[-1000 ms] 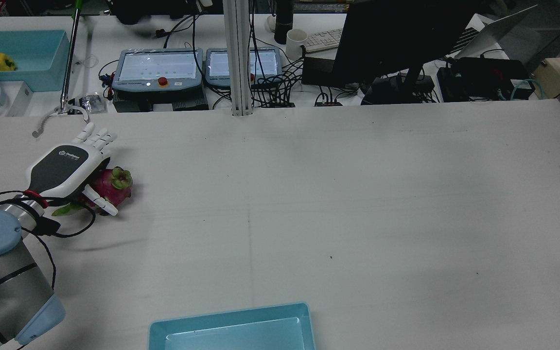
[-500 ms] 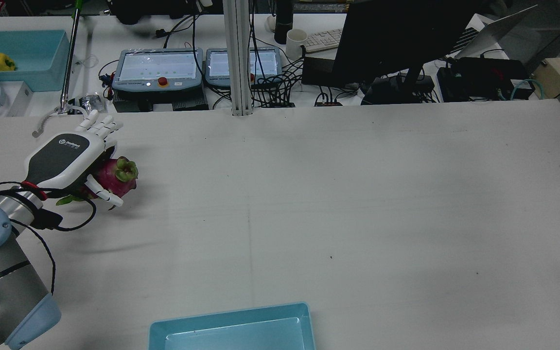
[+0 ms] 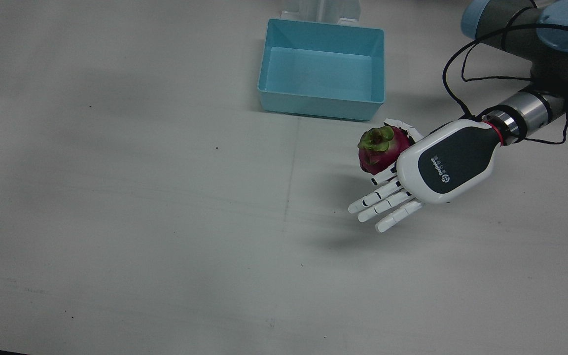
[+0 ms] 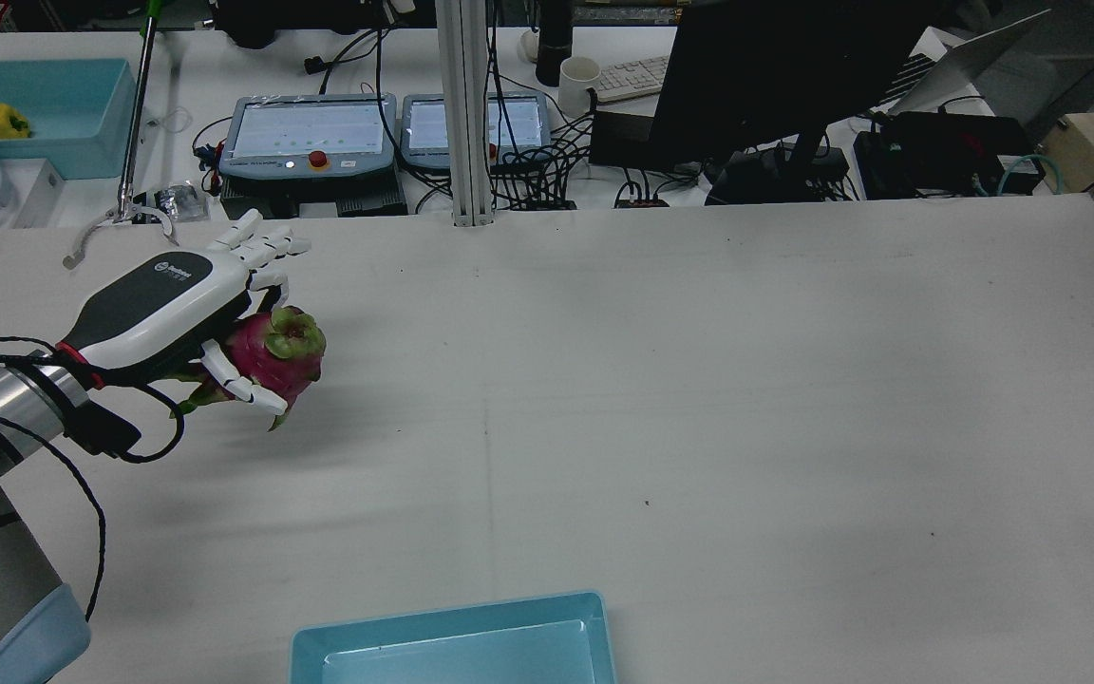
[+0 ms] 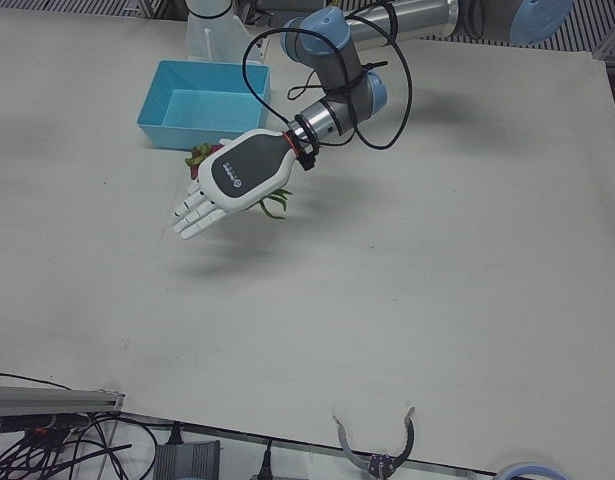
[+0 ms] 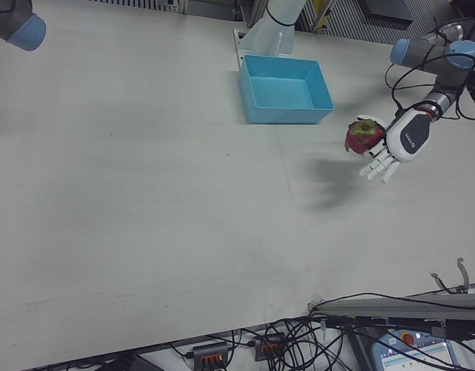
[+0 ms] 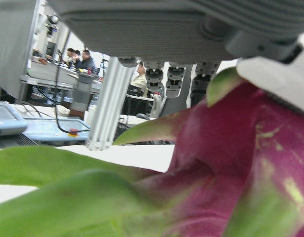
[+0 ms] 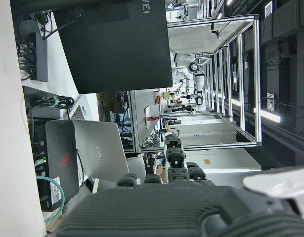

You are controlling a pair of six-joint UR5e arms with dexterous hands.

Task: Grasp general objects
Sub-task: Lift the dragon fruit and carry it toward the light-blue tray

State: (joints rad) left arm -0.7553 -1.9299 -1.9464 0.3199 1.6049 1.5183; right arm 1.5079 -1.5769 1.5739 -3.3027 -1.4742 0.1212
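One dragon fruit (image 3: pixel 378 149), one blue bin (image 3: pixel 321 42), one white table (image 3: pixel 141 222).

White left hand (image 3: pixel 442 165), dark back panel, segmented fingers (image 3: pixel 380 197)

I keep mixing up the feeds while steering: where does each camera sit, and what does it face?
Front view: overhead, looking down; left hand holds dragon fruit.
Rear view: behind the robot, facing the far desks; left hand.
Left-front view: operators' side; left hand, arm.
Right-front view: operators' side; bin, left hand.
Left hand view: under the palm; fruit fills it.
Right hand view: sideways, toward a monitor; right hand's fingers.
Front and rear views share the bin.
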